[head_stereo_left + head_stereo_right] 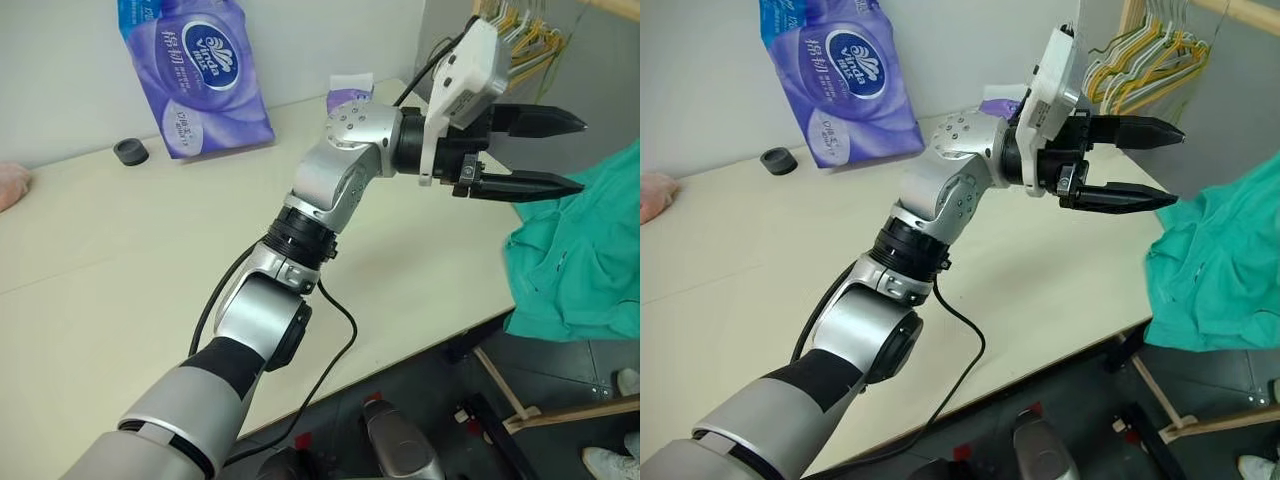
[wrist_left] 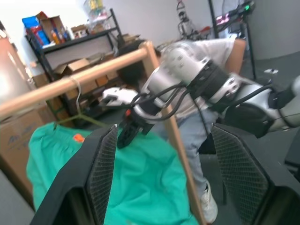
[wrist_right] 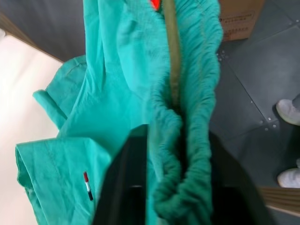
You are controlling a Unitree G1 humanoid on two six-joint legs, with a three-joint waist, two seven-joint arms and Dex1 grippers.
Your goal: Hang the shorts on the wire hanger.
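Note:
The teal-green shorts (image 1: 580,260) hang at the right, just past the table's corner. Their gathered waistband (image 3: 197,93) is threaded on the olive wire hanger (image 3: 172,56), whose hook (image 2: 76,93) sits over a wooden rail (image 2: 84,75). A small orange tag (image 2: 78,138) shows on the cloth. My right gripper (image 3: 180,136) is at the waistband, open, with the gathered cloth lying between its fingers. My left gripper (image 1: 580,153) is open and empty, held level above the table's right end, pointing toward the shorts and a short way from them.
Bunched yellow and pale green hangers (image 1: 1150,55) hang at the upper right. On the cream table (image 1: 120,270) stand a purple tissue pack (image 1: 195,70) and a black cap (image 1: 130,151); a pink cloth (image 1: 10,185) lies at its left edge. A person (image 2: 206,51) stands behind the rail.

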